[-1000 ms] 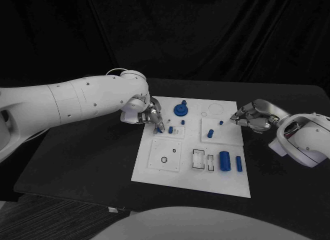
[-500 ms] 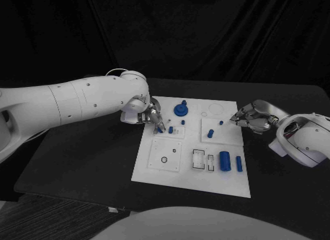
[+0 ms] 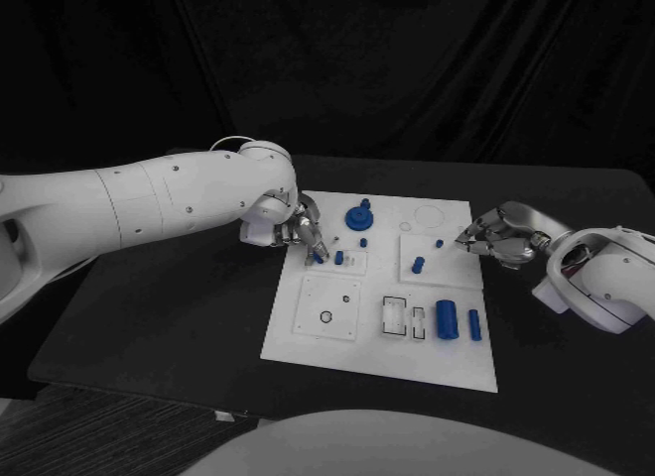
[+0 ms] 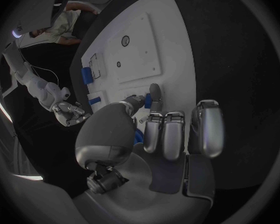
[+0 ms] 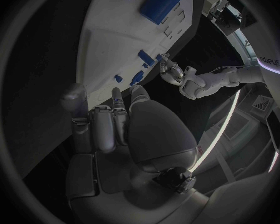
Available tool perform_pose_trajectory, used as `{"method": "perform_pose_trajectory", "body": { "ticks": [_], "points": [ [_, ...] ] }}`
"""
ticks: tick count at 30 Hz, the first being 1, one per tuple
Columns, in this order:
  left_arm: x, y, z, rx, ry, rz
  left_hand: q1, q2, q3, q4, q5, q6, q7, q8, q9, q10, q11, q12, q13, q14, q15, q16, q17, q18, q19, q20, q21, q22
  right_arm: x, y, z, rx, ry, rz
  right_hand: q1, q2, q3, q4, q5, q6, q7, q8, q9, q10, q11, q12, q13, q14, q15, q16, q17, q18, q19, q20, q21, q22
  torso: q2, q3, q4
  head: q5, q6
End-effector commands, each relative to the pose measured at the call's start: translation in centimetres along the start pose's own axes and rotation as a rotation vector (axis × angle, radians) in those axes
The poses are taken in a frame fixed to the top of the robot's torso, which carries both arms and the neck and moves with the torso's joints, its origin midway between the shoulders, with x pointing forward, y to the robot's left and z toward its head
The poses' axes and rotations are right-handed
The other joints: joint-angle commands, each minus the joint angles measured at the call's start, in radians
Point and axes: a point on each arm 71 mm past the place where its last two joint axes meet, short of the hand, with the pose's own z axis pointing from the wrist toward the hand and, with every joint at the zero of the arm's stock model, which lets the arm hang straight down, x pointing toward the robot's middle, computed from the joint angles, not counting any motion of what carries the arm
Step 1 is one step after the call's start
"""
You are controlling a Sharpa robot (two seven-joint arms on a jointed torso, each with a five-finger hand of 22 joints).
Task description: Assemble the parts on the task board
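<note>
The white task board (image 3: 414, 357) lies mid-table. My left hand (image 3: 289, 226) hovers over its far left part, thumb and a finger pinching a small blue peg (image 4: 148, 100) beside another upright peg (image 3: 337, 257). A blue round knob (image 3: 359, 218) stands near the far edge. Two small pegs (image 3: 418, 263) sit on the right-hand plate. A thick blue cylinder (image 3: 447, 319) and a thinner one (image 3: 473, 324) lie near the front right. My right hand (image 3: 501, 236) hangs at the board's right edge, fingers curled in with nothing in them.
A square plate with a small black ring (image 3: 327, 316) and two rectangular slots (image 3: 405, 317) occupy the board's near half. Black table (image 3: 171, 317) surrounds the board. My bulky left arm (image 3: 127, 208) stretches across the table's left side.
My right hand has edged slightly nearer and toward the board. The left hand and the parts have stayed put.
</note>
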Motion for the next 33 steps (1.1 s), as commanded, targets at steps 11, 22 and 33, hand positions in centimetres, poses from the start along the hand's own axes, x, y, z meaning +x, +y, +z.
{"method": "perform_pose_trajectory", "body": {
  "ticks": [11,22,33],
  "points": [
    [0.6,-0.2,-0.3,0.036,-0.05,-0.033,0.036,0.01,-0.016,-0.011,0.061,-0.002,-0.002,-0.042,-0.01,0.101,-0.001,-0.001,0.255,0.104,-0.001,0.01,0.264,-0.02,0.017,-0.002,-0.01,0.213,0.4,-0.4,-0.1,0.031,0.026,-0.005,0.021,0.002,0.051,-0.001,0.022,-0.003,-0.002,0.006,0.0,0.025,-0.022,-0.03,0.04,0.016,-0.013,-0.021,0.082,0.027,-0.017,0.0,-0.024,0.105,0.0,0.0001,0.0001,0.0,0.0],
    [1.1,-0.2,-0.8,0.056,-0.079,-0.05,0.037,0.033,0.0,-0.001,0.077,-0.005,0.001,-0.045,-0.01,0.101,0.001,-0.001,0.255,0.104,-0.001,0.01,0.264,-0.019,0.016,-0.003,-0.014,0.212,0.5,-0.5,0.0,0.038,0.032,-0.005,0.023,0.002,0.053,-0.001,0.023,-0.002,-0.002,0.006,0.0,0.026,-0.022,-0.03,0.04,0.015,-0.013,-0.022,0.081,0.028,-0.019,0.0,-0.029,0.104,0.0,-0.0001,-0.0001,0.002,0.0],
    [1.4,0.0,-1.0,0.054,-0.079,-0.053,0.023,0.04,-0.005,0.025,0.01,-0.011,0.005,-0.05,-0.009,0.101,0.004,-0.001,0.255,0.104,0.002,0.01,0.264,-0.018,0.013,0.0,-0.022,0.21,0.6,-0.5,0.0,0.04,0.036,-0.006,0.027,0.003,0.056,-0.002,0.023,-0.002,-0.001,0.006,0.0,0.022,-0.021,-0.033,0.038,0.013,-0.013,-0.025,0.079,0.029,-0.021,0.001,-0.034,0.103,0.0,0.0004,0.0005,0.002,0.0]
  ]
}}
